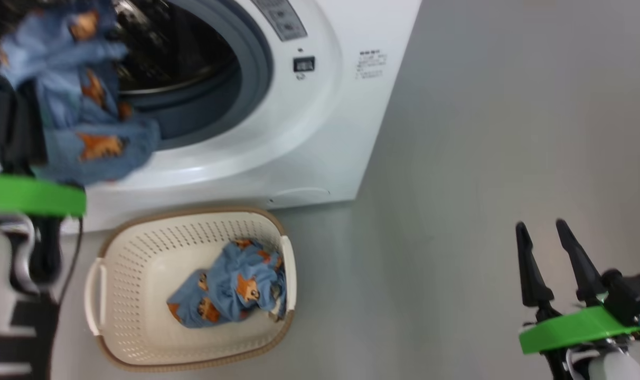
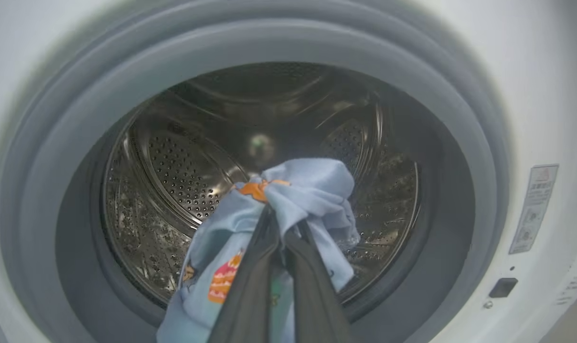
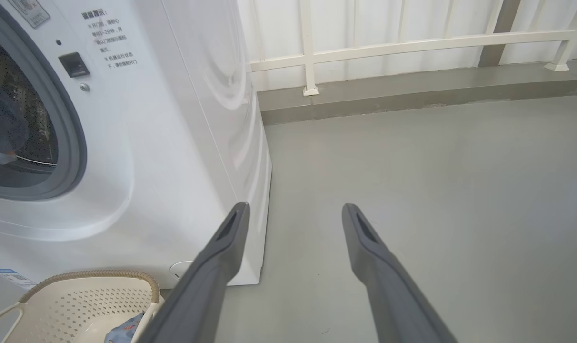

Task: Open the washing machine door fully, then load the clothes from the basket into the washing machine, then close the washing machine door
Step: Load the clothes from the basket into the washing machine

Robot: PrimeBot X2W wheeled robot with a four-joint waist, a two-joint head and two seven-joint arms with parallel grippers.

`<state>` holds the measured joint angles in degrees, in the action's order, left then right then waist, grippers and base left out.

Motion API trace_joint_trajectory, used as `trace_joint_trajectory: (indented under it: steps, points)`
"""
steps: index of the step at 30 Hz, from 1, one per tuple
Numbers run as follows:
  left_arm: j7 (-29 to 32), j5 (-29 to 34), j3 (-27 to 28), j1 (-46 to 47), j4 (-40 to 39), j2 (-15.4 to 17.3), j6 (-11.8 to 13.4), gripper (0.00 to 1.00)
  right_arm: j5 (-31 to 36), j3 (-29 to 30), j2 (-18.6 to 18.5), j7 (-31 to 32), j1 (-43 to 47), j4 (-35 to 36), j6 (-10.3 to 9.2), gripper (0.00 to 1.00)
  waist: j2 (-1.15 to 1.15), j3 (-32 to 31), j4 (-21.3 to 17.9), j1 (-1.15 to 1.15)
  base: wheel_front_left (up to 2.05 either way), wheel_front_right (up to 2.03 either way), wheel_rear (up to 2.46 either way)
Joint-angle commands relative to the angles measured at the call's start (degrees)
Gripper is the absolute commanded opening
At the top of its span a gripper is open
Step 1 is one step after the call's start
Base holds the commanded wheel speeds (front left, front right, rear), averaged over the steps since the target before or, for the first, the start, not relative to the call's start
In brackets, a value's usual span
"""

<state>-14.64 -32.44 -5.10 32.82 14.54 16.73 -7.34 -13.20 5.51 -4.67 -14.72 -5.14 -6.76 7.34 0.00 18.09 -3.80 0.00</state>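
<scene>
At the far left of the head view, the left jaws were clenched on a garment point(image 1: 87, 105), light blue with orange-brown animal faces, which hung in folds before the open mouth of the washing machine point(image 1: 309, 132). The left wrist view showed the two dark fingers point(image 2: 250, 286) pressed together with the cloth bunched over their tips, held in front of the grey gasket point(image 2: 41, 166) and the perforated steel drum point(image 2: 184, 162); the cloth trailed down past the lower lip of the opening. Below and a little to the right, the basket point(image 1: 140, 274) stood on the grey floor point(image 1: 483, 132) just in front of the machine's base. The rest of the clothes point(image 1: 230, 290) lay in it as a crumpled bundle toward its right end. Farther right the floor lay bare. At the lower right, the right jaws were released, their fingers point(image 1: 528, 274) spread apart and holding nothing, hovering above the floor well apart from the basket. The right wrist view looked past them to the machine's right front corner and a white railing point(image 3: 412, 45) beyond.
</scene>
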Motion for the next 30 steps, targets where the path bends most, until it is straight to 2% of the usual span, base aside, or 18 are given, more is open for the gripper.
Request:
trace_joint_trajectory:
  steps: [1,11,16,20,24,25,26,27,28,30]
  points:
    - [-0.36,-0.49,1.07,3.67,0.91,2.94,-0.14,0.0,0.56,-1.79,0.02,-0.28,-1.44,1.46,0.14,1.0,0.0,3.85,-2.7,0.0,0.0,0.0,0.0]
    - [-0.36,-1.17,-3.94,19.19,24.01,6.26,-0.14,0.0,0.29,-4.27,1.43,-0.28,-4.87,1.25,0.14,1.0,0.0,8.41,-6.87,0.0,0.0,0.0,0.0]
    - [-0.36,-1.41,-5.86,25.47,32.01,7.63,-0.14,0.0,0.03,-5.18,1.68,-0.28,-5.62,1.19,0.14,1.0,0.0,9.81,-8.66,0.0,0.0,0.0,0.0]
    - [-0.36,-0.33,-5.48,30.28,33.89,9.01,-0.14,0.0,-0.33,-5.78,1.76,-0.28,-6.0,1.18,0.14,1.0,0.0,10.86,-9.81,0.0,0.0,0.0,0.0]
    - [-0.36,2.25,-2.07,33.68,30.11,9.85,-0.14,0.0,-1.29,-6.16,1.78,-0.28,-6.61,1.39,0.14,1.0,0.0,12.13,-10.57,0.0,0.0,0.0,0.0]
    - [-0.36,3.41,-0.1,33.79,29.19,9.38,-0.14,0.25,-1.55,-6.29,1.78,-0.28,-6.77,1.55,0.14,1.0,0.0,12.31,-10.75,0.0,0.0,0.0,0.0]
    - [-0.36,4.1,-0.04,33.58,29.17,9.09,-0.14,0.76,-1.64,-6.37,1.78,-0.28,-6.75,1.6,0.14,1.0,0.0,12.33,-10.84,0.0,0.0,0.0,0.0]
    - [-0.36,4.1,-0.04,33.58,29.17,9.09,-0.14,0.76,-1.64,-6.37,1.78,-0.28,-6.75,1.6,0.14,1.0,0.0,12.33,-10.84,0.0,0.0,0.0,0.0]
    - [-0.36,4.86,0.05,33.36,28.93,9.01,-0.14,1.0,-1.72,-6.43,1.78,-0.28,-6.7,1.65,0.14,1.0,0.0,12.34,-10.92,0.0,0.0,0.0,0.0]
    - [-0.36,5.42,0.87,32.58,29.23,8.49,-0.14,1.0,-1.83,-6.44,1.79,-0.28,-6.63,1.66,0.14,1.0,0.0,12.31,-10.95,0.0,0.0,0.0,0.0]
